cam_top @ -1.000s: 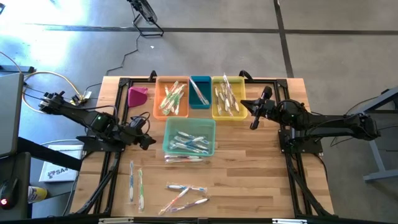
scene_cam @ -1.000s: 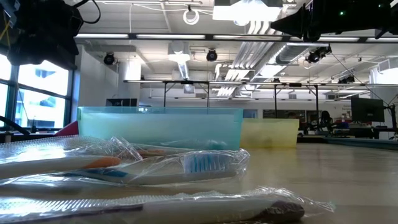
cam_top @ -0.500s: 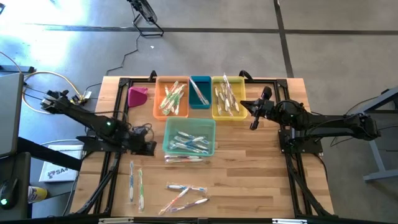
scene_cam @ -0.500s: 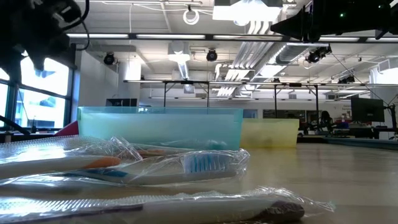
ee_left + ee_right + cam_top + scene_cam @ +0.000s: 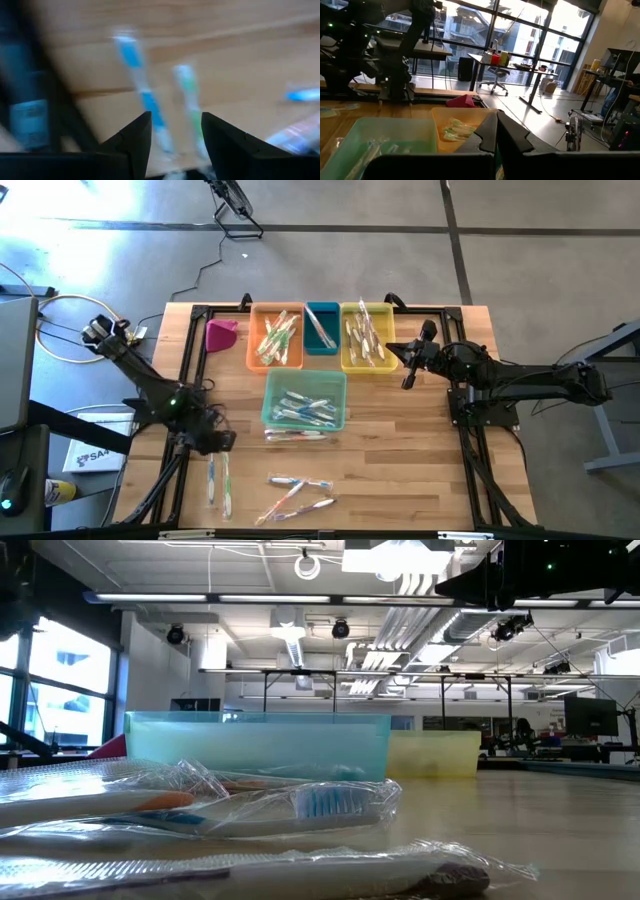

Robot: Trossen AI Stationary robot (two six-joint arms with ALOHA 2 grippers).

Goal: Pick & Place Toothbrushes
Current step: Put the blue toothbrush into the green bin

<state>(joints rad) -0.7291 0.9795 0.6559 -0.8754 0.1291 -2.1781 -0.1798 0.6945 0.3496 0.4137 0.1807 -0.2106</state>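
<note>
High view: my left hand (image 5: 217, 442) hangs part open, empty, above two toothbrushes (image 5: 218, 482) on the counter (image 5: 400, 450); right hand (image 5: 408, 365) closed beside the yellow bin (image 5: 366, 364).

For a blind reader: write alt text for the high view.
The left tool hangs open above two toothbrushes at the wooden table's front left. Four bins hold more toothbrushes; the right tool waits shut beside the yellow bin.

Quick count: four bins (image 5: 305, 401) on the counter (image 5: 400, 450) (orange, teal, yellow, plus a bigger aqua one), one pink scoop (image 5: 221, 334), and roughly six loose toothbrushes (image 5: 218, 480), the binned ones too jumbled to count.
</note>
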